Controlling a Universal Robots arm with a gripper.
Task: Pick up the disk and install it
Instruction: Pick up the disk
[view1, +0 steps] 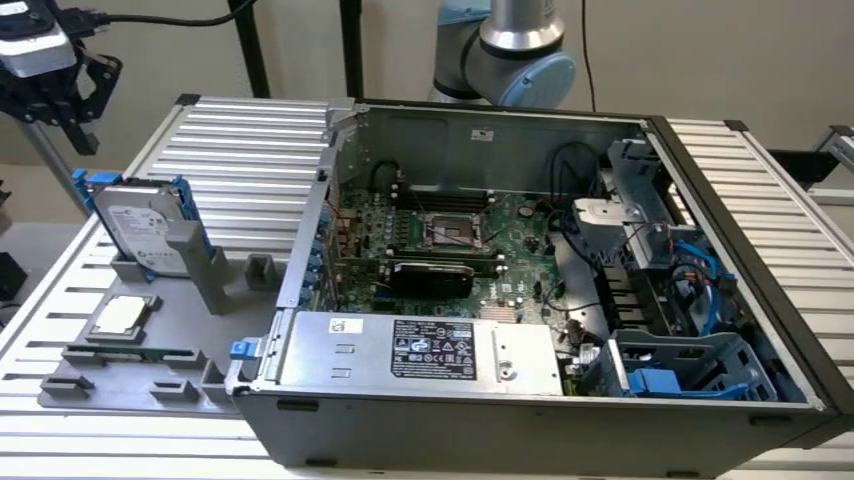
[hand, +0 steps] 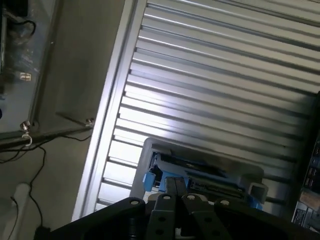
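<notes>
exterior view: an open computer case (view1: 534, 280) lies on a ribbed metal table (view1: 254, 140), and a grey holder block (view1: 200, 270) sits just beside the case on the exterior view's left
disk: the disk (view1: 138, 228) stands upright in a slot of the holder block, near the case but apart from it, with its white label showing and blue rails along its edges
wrist view: the disk (hand: 205, 177) sits in the holder block (hand: 146, 150), seen from above just past the fingertips
gripper: the gripper (view1: 74, 125) hangs in the air above the disk, farther from the case than the disk, and touches nothing
jaws: in the wrist view the gripper (hand: 175, 181) has its fingers (hand: 170, 192) pressed together, with nothing between them
chip: a small silver square part (view1: 120, 315) lies flat on the holder block, beside the case
metal box: a grey box with a black label (view1: 427, 350) sits inside the case at its near edge
arm: the arm base (view1: 514, 45) rises behind the case's far wall
</notes>
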